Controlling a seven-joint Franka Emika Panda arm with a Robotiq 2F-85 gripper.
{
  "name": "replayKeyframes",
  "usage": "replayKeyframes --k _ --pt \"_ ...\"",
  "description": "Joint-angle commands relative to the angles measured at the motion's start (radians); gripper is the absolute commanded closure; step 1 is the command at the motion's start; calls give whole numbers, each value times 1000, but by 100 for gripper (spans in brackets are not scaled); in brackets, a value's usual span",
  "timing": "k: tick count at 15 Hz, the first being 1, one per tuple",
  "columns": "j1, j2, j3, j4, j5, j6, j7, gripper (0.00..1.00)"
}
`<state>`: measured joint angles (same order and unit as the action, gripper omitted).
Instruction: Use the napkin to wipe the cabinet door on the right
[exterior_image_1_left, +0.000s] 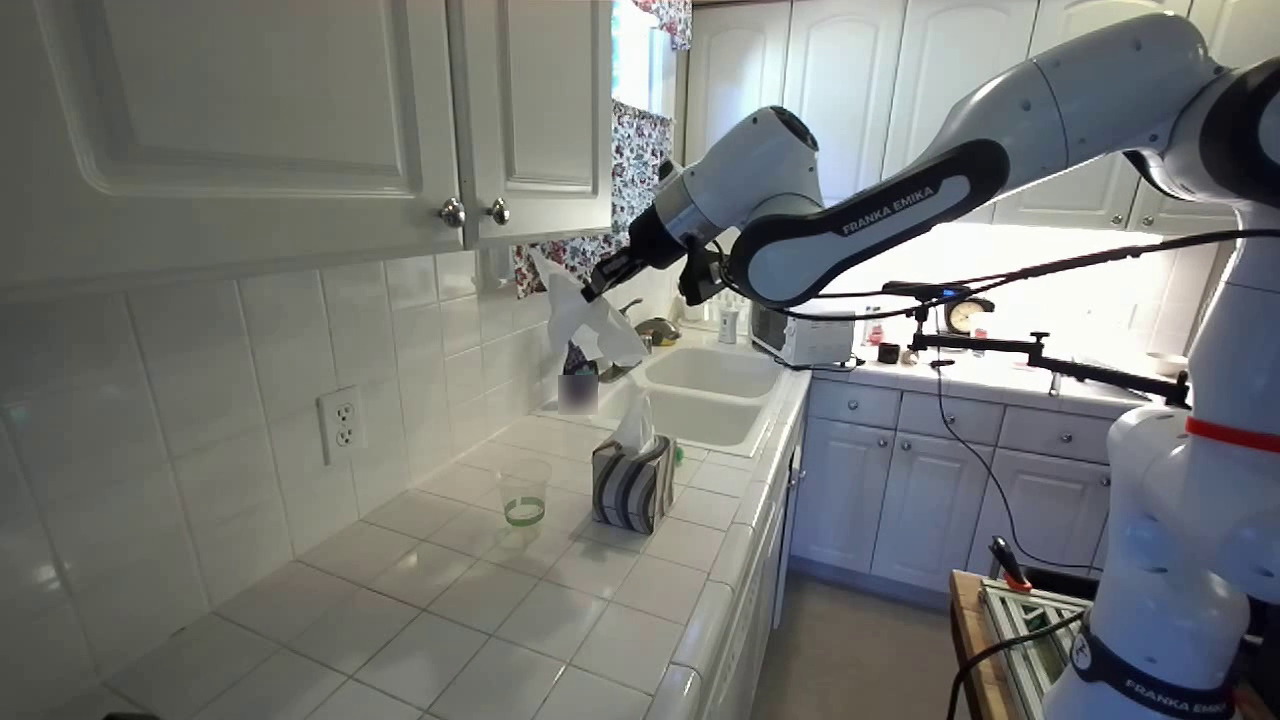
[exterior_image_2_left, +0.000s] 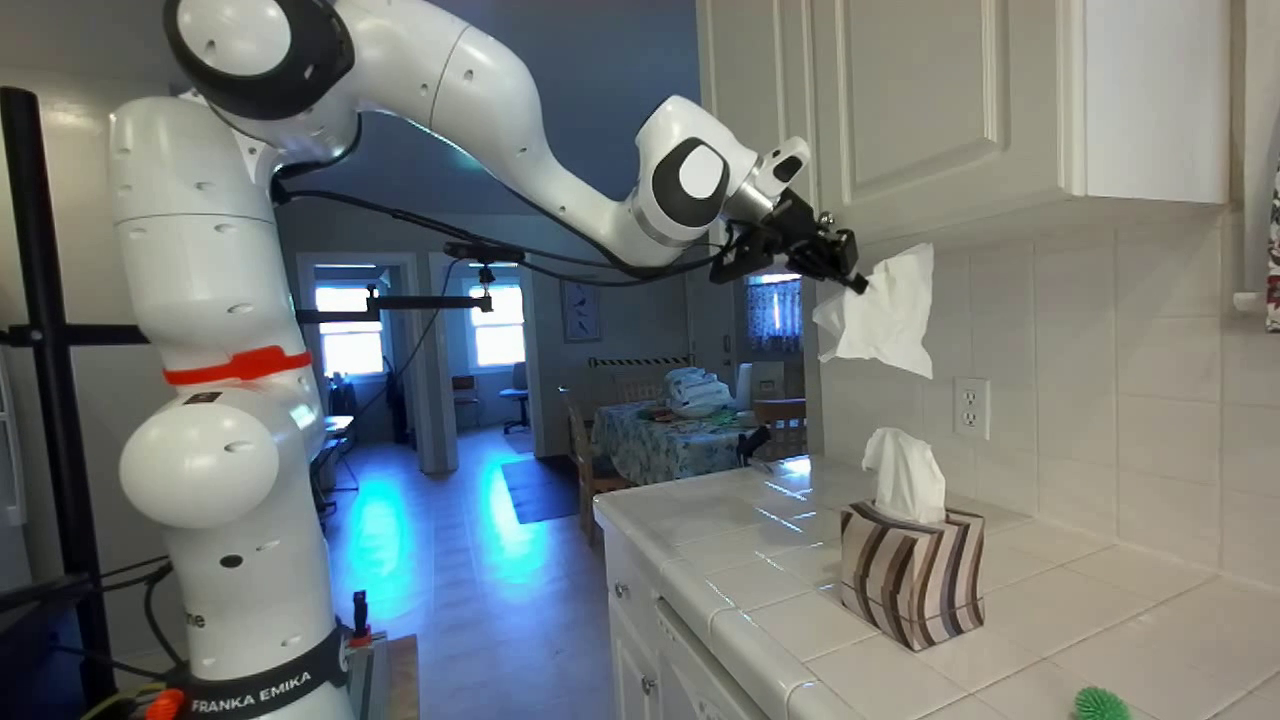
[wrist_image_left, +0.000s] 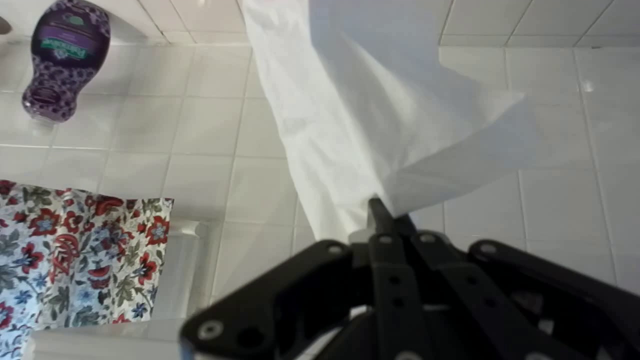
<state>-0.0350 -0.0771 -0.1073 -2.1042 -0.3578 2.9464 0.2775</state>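
My gripper (exterior_image_1_left: 592, 288) is shut on a white napkin (exterior_image_1_left: 588, 322), which hangs from the fingertips in the air. In an exterior view the fingertips (exterior_image_2_left: 861, 284) and the napkin (exterior_image_2_left: 893, 310) are lower than the upper cabinets' bottom edge, in front of the tiled wall. In the wrist view the fingers (wrist_image_left: 389, 212) pinch a corner of the napkin (wrist_image_left: 345, 115), and it spreads away from them. The white upper cabinet has a narrower door (exterior_image_1_left: 545, 110) beside the window and a wider door (exterior_image_1_left: 250, 100). The door near the window also shows in an exterior view (exterior_image_2_left: 920, 90). Both doors look closed.
A striped tissue box (exterior_image_1_left: 632, 485) with a tissue sticking up stands on the tiled counter (exterior_image_2_left: 760, 600). A clear cup (exterior_image_1_left: 523, 495) is beside it. A soap bottle (wrist_image_left: 70, 55) stands near the sink (exterior_image_1_left: 715, 372). A floral curtain (wrist_image_left: 100, 255) hangs beside the cabinet.
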Motion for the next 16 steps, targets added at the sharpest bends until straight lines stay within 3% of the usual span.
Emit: replayKeyframes --k 1,16 --pt "1 21 -9 48 23 -6 -20 100" --pt "-3 -36 -35 65 36 20 -12 100"
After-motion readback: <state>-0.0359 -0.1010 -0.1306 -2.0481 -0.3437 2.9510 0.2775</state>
